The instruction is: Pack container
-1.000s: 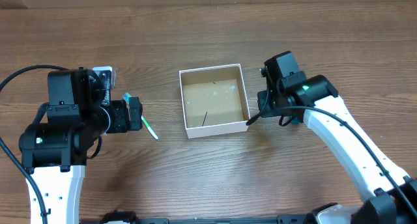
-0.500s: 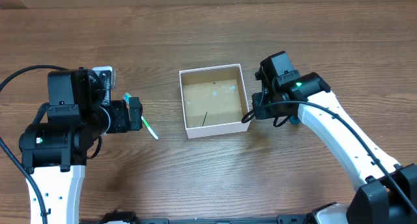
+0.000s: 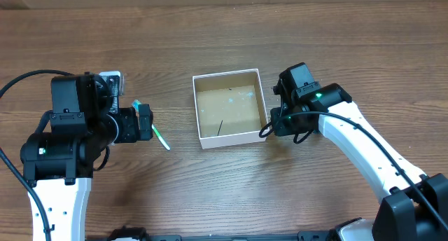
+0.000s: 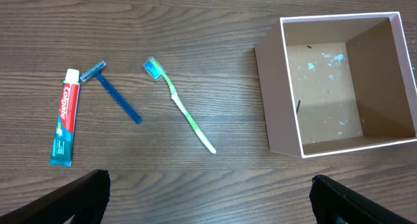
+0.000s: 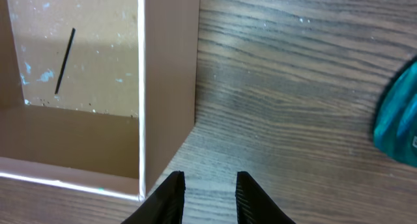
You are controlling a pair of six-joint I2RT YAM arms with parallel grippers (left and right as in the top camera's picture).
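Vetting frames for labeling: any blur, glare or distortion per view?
Overhead: even light, sharp. Left wrist: sharp; container walls splay from lens perspective. Right wrist: teal object at the right edge blurred and cropped.

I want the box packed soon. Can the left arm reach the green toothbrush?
Probably yes. The left pincer hangs open above the toothbrush, which lies uncovered, apart from the razor and the container.

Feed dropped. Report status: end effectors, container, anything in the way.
Left end effector open, empty, above toothbrush. Right end effector shut, empty, beside container corner. Razor, toothpaste also outside it. No obstruction seen.
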